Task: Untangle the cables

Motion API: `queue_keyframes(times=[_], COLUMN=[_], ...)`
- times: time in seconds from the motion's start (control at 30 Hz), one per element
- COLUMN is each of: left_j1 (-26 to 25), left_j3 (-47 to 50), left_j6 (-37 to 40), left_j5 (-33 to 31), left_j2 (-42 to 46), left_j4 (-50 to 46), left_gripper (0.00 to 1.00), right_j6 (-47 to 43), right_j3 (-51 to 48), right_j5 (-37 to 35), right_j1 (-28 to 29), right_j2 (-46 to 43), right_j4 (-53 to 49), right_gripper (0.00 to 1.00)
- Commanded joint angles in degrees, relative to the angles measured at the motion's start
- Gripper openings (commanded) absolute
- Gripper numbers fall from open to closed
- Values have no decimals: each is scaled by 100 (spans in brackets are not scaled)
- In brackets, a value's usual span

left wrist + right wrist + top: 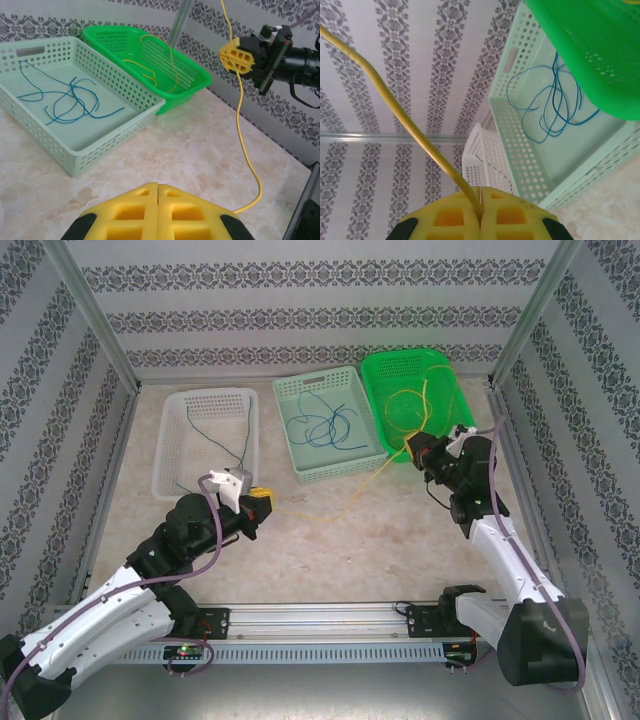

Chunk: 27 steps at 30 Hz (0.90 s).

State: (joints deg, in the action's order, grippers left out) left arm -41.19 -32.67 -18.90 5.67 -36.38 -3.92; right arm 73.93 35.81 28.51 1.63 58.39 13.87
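- Beige marbled tabletop (pixel 330 550), enclosed by patterned walls, is carrying three baskets in a row along its far side.
- Left arm (pixel 130 590) and right arm (pixel 510 560), both white and black, are reaching from the near edge towards the baskets.
- Mint-green perforated plastic basket (pixel 338 471) is sitting in the middle of the row.
- Bright green mesh-walled plastic basket (pixel 405 368) is standing just beside it on the right, angled.
- White perforated plastic basket (pixel 172 455) is lying near it on the left, slightly apart.
- Right gripper (pixel 412 448), with yellow pads, is hovering at the near edge of the bright green basket. Its jaws are pressing together on a long yellow cable (pixel 241 120), which in the right wrist view is entering the seam between the pads.
- Left gripper (pixel 157 210), with matching yellow pads, is hanging over bare tabletop near the white basket's near right corner. Its jaws are meeting with no gap. Whether they are pinching anything cannot be told.
- The long yellow cable is running down from the right gripper and across the tabletop to the outer edge of the left gripper's pads.
- Thin blue cables (pixel 325 426) are lying looped across one another inside the mint-green basket.
- Thin yellow cable loops (pixel 173 67) are curling inside the bright green basket.
- Thin dark green cable (pixel 245 445) is trailing inside the white basket.
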Motion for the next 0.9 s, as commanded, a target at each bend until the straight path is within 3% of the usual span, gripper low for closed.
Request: queue_keyframes(times=[0.0,0.17,0.3,0.33,0.4,0.43,0.47,0.6,0.7,0.77,0.87], left_j1=[-33,-38,-39,-39,-38,-38,-38,-45,-39,-38,-42], left_j3=[102,124,-122,-223,-420,-522,-610,-817,-874,-888,-1023], left_j6=[-282,-335,-113,-15,193,349,492,865,1030,1095,1248], left_j5=[-206,-94,-229,-308,-528,-681,-909,-2071,-2360,-2048,-918], left_j2=[44,-126,-168,-153,-79,-15,79,643,991,1001,447], left_j4=[267,368,13,-159,-534,-733,-913,-1243,-1026,-716,-474], left_gripper=[0,6,27,37,68,89,100,100,100,99,100], right_j6=[238,-120,-904,-1193,-1810,-2080,-2354,-3365,-4173,-4550,-4850], right_j3=[-169,-89,394,575,912,1077,1234,1751,2187,2377,2565], right_j5=[-352,-38,127,67,-91,-153,-195,-275,-953,-1615,-2134], right_j1=[-152,-138,22,76,187,228,264,396,630,817,1056], right_j2=[-302,-325,-374,-423,-490,-507,-521,-461,-349,-278,-130], right_j4=[96,-47,-602,-887,-1474,-1748,-2033,-2961,-3968,-4476,-4810], right_gripper=[0,0,0,0,0,0,0,0,0,0,0])
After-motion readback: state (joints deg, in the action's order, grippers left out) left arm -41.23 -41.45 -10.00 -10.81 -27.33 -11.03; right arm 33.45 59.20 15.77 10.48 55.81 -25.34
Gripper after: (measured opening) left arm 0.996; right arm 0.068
